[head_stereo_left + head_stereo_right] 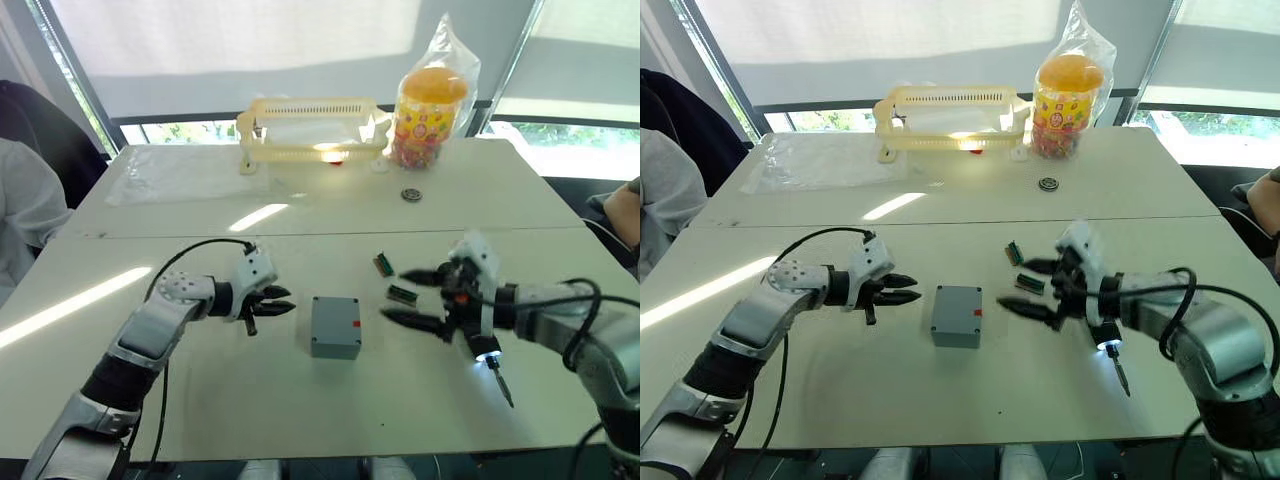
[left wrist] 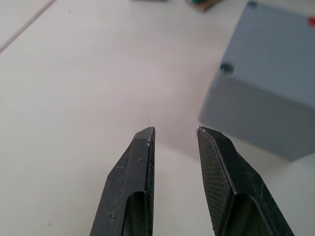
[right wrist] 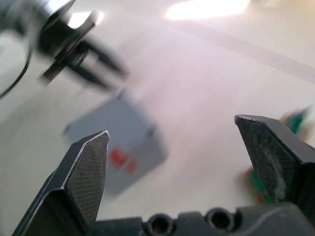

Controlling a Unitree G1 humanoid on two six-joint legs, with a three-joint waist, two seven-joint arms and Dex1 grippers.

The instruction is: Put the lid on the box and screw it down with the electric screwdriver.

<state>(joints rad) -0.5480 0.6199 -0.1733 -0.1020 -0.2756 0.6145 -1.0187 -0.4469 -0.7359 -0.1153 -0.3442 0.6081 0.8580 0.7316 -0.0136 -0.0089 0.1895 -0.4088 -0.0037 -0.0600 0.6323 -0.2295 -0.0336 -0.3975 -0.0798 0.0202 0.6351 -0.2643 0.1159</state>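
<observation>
Closed grey box (image 1: 335,326) mid-table (image 1: 300,400)

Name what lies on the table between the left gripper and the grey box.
Nothing: in the left eye view, bare table separates the left gripper from the box.
</observation>
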